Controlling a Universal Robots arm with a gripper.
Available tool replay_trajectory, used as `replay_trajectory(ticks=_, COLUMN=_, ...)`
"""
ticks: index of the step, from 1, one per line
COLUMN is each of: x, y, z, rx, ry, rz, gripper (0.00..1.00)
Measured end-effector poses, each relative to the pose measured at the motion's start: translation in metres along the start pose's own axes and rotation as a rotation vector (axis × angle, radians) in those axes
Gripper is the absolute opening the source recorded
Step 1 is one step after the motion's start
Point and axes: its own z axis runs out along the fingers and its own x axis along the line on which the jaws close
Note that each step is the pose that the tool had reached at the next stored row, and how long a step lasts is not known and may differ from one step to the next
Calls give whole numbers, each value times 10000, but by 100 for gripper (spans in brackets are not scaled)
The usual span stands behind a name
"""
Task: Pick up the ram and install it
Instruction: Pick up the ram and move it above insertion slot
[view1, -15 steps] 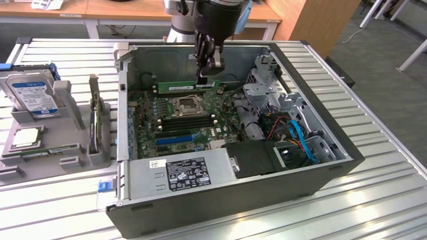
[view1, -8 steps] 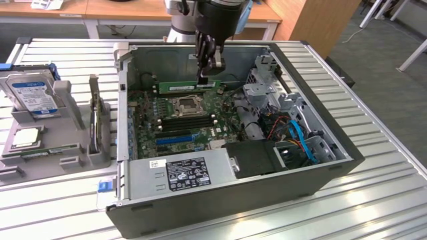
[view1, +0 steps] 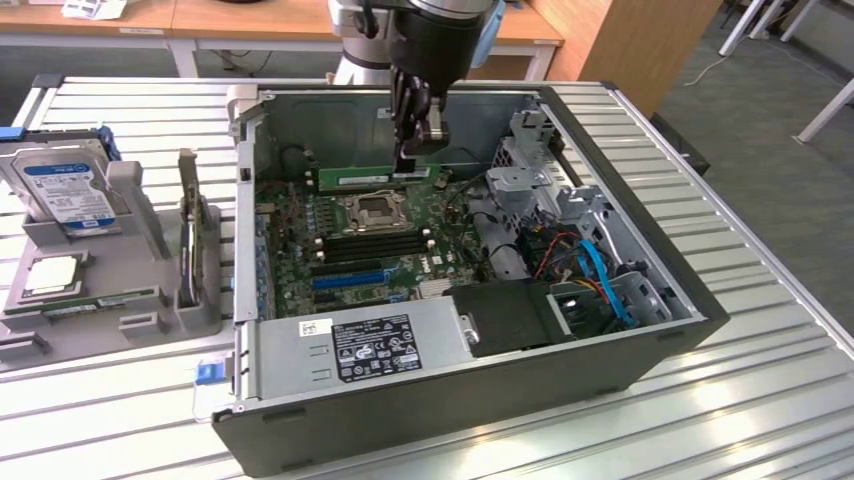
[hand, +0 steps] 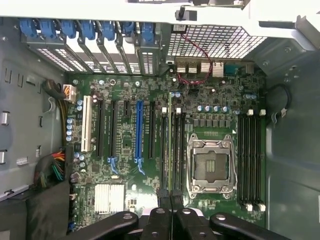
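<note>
Green ram (view1: 363, 177) is in your pincer (view1: 414, 155), which is shut on the ram's top edge. The ram hangs level, long side across, over the motherboard (view1: 400, 250) inside the open PC case (view1: 654, 330). In the exterior view it's just behind the CPU socket (view1: 375, 211). In the wrist view u see it edge-on, lined up w/ the black slots (hand: 178, 150). Can't tell if it touches a slot. Hard drive (view1: 64, 188) w/ blue label sits on the bench (view1: 761, 400), at the exterior view's left.
</note>
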Motion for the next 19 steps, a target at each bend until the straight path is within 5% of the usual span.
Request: replay_trajectory(ticks=19, x=2, y=-49, z=75, rx=0, ry=-1, rz=0, gripper=12)
